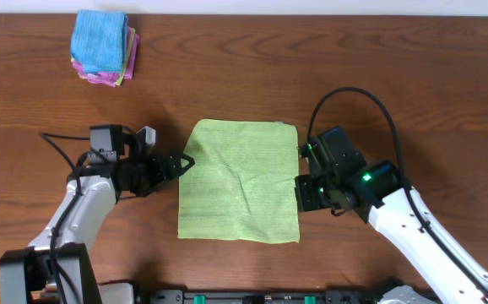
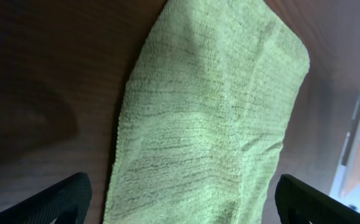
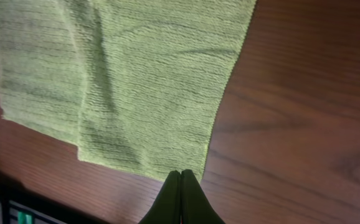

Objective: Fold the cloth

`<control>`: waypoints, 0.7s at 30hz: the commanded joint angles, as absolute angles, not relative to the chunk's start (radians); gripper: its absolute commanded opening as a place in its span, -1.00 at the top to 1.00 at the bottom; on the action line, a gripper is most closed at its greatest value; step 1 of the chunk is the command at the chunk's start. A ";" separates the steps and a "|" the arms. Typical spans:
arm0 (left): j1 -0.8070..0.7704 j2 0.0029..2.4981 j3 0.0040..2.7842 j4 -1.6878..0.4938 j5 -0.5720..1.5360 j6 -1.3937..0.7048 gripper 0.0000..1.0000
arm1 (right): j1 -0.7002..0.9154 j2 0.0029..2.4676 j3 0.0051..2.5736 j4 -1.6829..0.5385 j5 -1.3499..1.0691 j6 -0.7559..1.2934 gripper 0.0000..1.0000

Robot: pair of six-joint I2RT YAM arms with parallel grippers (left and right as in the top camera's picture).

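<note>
A light green cloth [image 1: 240, 181] lies flat on the wooden table, roughly square, with a crease down its middle. It also shows in the left wrist view [image 2: 211, 112] and the right wrist view [image 3: 136, 74]. My left gripper [image 1: 179, 162] is open at the cloth's left edge, its fingers spread wide to either side of the cloth [image 2: 189, 205]. My right gripper [image 1: 301, 190] is shut above the cloth's right edge. Its tips [image 3: 181, 174] hover well above the cloth's edge near a corner, and no cloth shows between them.
A stack of folded cloths [image 1: 102, 46], blue on top with pink and yellow below, sits at the far left of the table. A black rail [image 1: 244, 297] runs along the table's front edge.
</note>
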State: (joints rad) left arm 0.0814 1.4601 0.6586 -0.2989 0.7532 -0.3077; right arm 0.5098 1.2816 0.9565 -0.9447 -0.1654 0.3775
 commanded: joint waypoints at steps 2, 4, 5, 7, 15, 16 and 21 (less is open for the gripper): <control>0.085 1.480 0.611 -0.240 0.786 -0.340 -0.93 | 0.505 1.269 0.969 -0.924 -0.215 0.362 0.97; 0.084 1.504 0.609 -0.221 0.790 -0.345 -0.91 | 0.505 1.269 0.969 -0.921 -0.215 0.362 0.97; 0.084 1.517 0.609 -0.215 0.794 -0.345 -0.73 | 0.505 1.269 0.969 -0.920 -0.215 0.362 0.97; 0.085 1.546 0.609 -0.193 0.815 -0.348 0.03 | 0.505 1.269 0.969 -0.920 -0.215 0.362 0.97; 0.085 1.570 0.609 -0.106 0.815 -0.389 -0.28 | 0.505 1.269 0.968 -0.928 -0.215 0.361 0.97; 0.085 1.570 0.609 -0.106 0.807 -0.389 -0.29 | 0.505 1.269 0.968 -0.929 -0.215 0.361 0.97; 0.085 1.571 0.609 -0.103 0.752 -0.382 -0.35 | 0.505 1.269 0.968 -0.931 -0.215 0.361 0.97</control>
